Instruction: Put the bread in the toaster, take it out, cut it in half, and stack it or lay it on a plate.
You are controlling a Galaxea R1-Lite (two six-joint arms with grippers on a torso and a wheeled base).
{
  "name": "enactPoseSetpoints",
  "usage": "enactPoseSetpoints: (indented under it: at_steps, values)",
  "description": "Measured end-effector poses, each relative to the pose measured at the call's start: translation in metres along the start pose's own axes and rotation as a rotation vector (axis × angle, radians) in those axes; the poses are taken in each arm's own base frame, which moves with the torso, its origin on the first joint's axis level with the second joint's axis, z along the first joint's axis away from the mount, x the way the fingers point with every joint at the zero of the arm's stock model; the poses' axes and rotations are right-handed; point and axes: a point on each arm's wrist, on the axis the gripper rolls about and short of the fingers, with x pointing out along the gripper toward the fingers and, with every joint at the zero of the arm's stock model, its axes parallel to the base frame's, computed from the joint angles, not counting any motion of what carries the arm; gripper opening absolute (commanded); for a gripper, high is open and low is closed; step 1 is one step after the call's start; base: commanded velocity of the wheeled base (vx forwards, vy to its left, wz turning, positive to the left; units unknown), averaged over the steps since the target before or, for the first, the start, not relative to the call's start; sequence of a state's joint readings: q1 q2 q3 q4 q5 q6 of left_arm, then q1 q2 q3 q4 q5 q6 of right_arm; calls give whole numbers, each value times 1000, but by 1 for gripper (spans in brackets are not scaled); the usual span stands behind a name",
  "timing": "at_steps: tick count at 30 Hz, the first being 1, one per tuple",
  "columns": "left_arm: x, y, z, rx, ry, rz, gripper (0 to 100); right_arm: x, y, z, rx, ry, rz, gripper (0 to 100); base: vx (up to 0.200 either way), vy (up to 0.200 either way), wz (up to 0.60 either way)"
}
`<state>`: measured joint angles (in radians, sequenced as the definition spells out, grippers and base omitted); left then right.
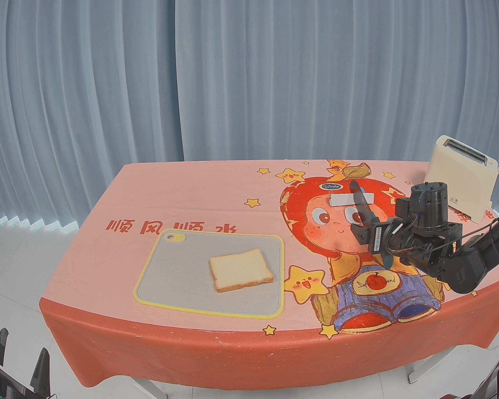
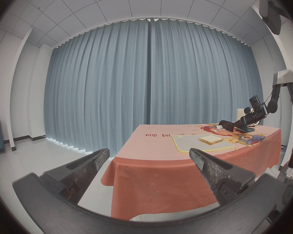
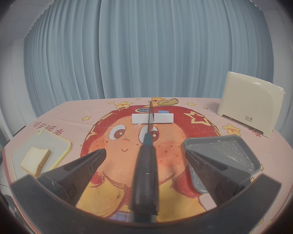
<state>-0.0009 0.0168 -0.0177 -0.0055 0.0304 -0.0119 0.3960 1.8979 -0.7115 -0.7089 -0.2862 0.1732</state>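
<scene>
Straddling the knife [image 3: 146, 169] handle, my right gripper [image 3: 145, 152] stands wide open, fingers clear of it. The blade lies across a white block [image 1: 344, 199] at 11 o'clock. A grey tray [image 3: 218, 139] sits just beside. The toaster [image 1: 463, 178] is at 2 o'clock and the bread [image 1: 241, 270] at 8, on the cutting board [image 1: 177, 272]. My left gripper [image 2: 148, 151] hangs wide open and empty off the table's [image 1: 205, 195] 7 o'clock corner.

The right gripper [image 3: 145, 152] hangs low over a table [image 3: 88, 109] with a pink cartoon-print cloth, its two fingers [image 3: 88, 163] spread wide. A knife [image 3: 146, 176] lies between them, its dark handle touching neither finger, its blade crossing a small white block [image 3: 138, 118]. A grey tray [image 3: 231, 151] sits just beside one finger, and a cream toaster [image 3: 250, 103] stands beyond it. On the other side, a slice of bread [image 3: 35, 160] rests on a yellow-rimmed cutting board [image 3: 53, 140]. A blue-grey curtain [image 3: 153, 43] hangs behind.
</scene>
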Motion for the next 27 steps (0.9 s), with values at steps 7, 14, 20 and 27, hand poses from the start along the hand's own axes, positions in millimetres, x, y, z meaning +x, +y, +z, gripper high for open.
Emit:
enactPoseSetpoints:
  at_steps: [7,14,20,27]
  values:
    - [0,0,0,0,0,0,100,2,7,1,-8,-5,10,100,0,0,0]
    - [0,0,0,0,0,0,100,6,11,2,-11,-15,-14,100,0,0,0]
    - [0,0,0,0,0,0,100,7,11,1,-12,-14,-24,100,0,0,0]
    - [0,0,0,0,0,0,100,8,9,0,-11,-9,-32,100,0,0,0]
